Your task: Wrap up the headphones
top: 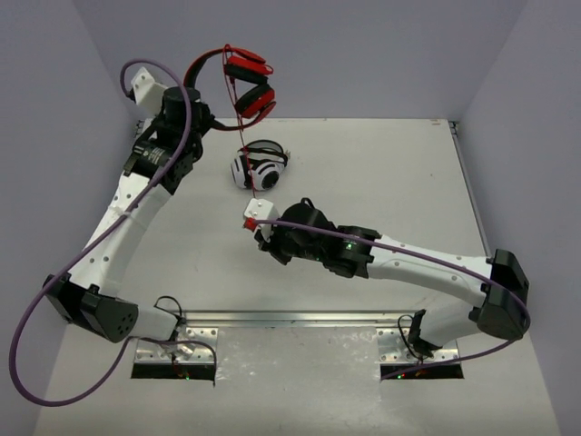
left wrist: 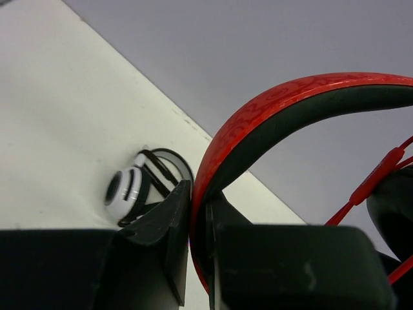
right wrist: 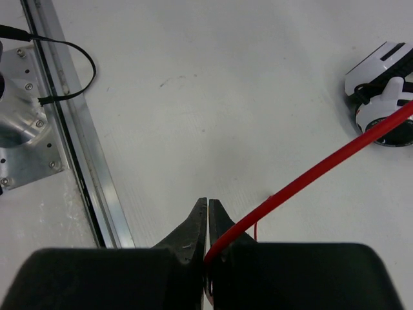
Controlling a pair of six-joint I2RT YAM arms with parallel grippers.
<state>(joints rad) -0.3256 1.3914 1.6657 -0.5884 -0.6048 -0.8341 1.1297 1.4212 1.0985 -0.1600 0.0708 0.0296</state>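
Note:
The red headphones [top: 251,84] hang in the air above the table's far edge, at the top of the overhead view. My left gripper [top: 201,113] is shut on their red-and-black headband [left wrist: 290,97]; in the left wrist view the band runs up from between the left gripper [left wrist: 191,194] fingers. The thin red cord [top: 251,154] drops from the ear cups to my right gripper [top: 259,234] at mid-table. In the right wrist view the right gripper [right wrist: 208,203] is shut on the cord [right wrist: 322,168], which leaves the jaws slanting up to the right.
White-and-black headphones [top: 259,166] lie on the table under the red pair, also in the wrist views [left wrist: 135,187] [right wrist: 384,97]. A metal rail [right wrist: 71,129] and a loose black cable [right wrist: 71,93] run along the near edge. Grey walls enclose the table.

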